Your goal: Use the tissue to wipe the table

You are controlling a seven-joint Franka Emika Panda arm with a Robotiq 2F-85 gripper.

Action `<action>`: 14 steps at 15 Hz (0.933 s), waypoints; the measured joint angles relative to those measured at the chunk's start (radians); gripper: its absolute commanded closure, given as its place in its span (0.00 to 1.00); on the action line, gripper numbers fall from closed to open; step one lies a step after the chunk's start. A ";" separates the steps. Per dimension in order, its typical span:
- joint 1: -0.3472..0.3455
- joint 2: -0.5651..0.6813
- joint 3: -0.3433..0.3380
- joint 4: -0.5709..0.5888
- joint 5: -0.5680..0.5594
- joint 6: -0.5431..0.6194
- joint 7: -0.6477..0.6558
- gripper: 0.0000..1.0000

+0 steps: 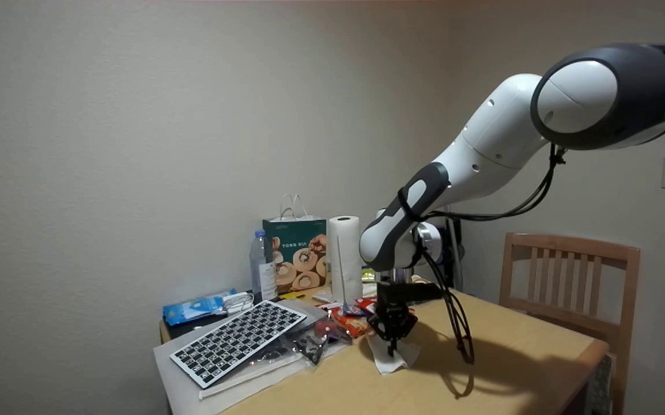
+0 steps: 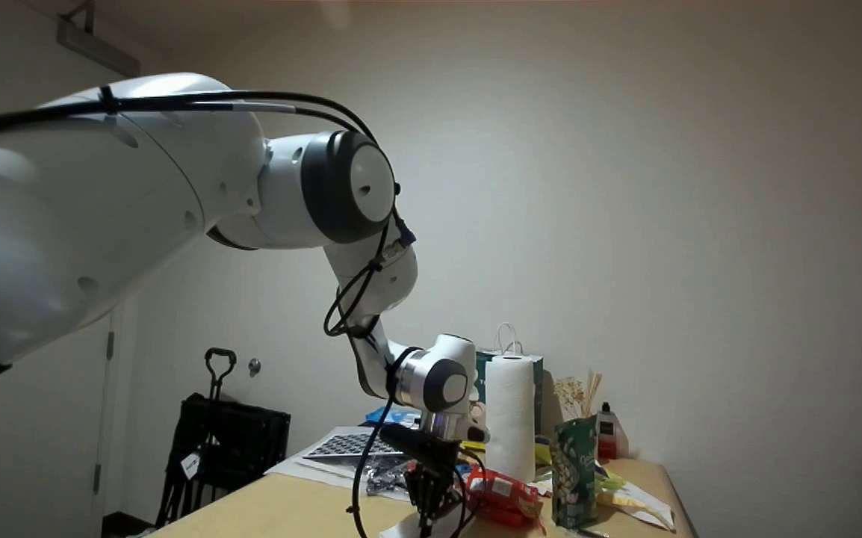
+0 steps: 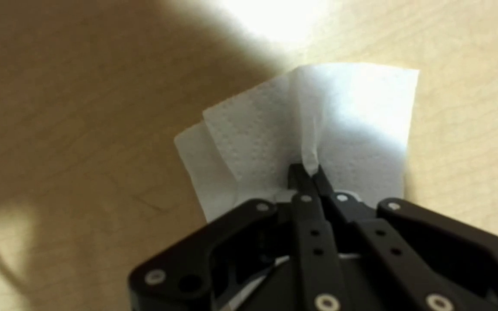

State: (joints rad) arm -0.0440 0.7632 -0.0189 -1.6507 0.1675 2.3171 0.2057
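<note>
From afar I have the gripper [image 3: 310, 172] pinching a fold of tissue [image 3: 275, 134], fingers narrow; tissue on table [image 1: 482, 323], near red packet [image 2: 509, 502].

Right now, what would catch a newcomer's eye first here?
Probably the white arm stretched over the table in both exterior views. Next, its black gripper in the wrist view, pinching a fold of white tissue. Then, at the table's far side in an exterior view, the green bag near the upright paper roll.
</note>
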 measured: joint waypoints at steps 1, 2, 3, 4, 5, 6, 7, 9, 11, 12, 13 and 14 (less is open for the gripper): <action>0.000 0.000 0.000 0.002 0.000 0.000 0.000 1.00; 0.001 0.001 0.000 0.002 0.000 -0.002 0.000 1.00; 0.001 0.000 0.001 0.002 0.000 -0.005 0.000 1.00; 0.000 -0.001 0.002 -0.001 0.001 -0.008 0.000 1.00; 0.000 -0.005 0.005 -0.007 0.004 -0.012 0.000 1.00; -0.001 -0.009 0.007 -0.015 0.013 -0.014 0.000 1.00; -0.004 -0.015 0.011 -0.026 0.027 -0.017 0.000 1.00; -0.010 -0.029 0.018 -0.050 0.056 -0.027 0.000 1.00; -0.015 -0.043 0.023 -0.075 0.080 -0.046 0.000 1.00; -0.017 -0.051 0.025 -0.088 0.088 -0.053 0.000 1.00; -0.018 -0.058 0.025 -0.101 0.097 -0.056 0.000 0.98; -0.017 -0.060 0.024 -0.103 0.098 -0.055 0.000 0.98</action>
State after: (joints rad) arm -0.0612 0.7029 0.0053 -1.7535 0.2653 2.2617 0.2058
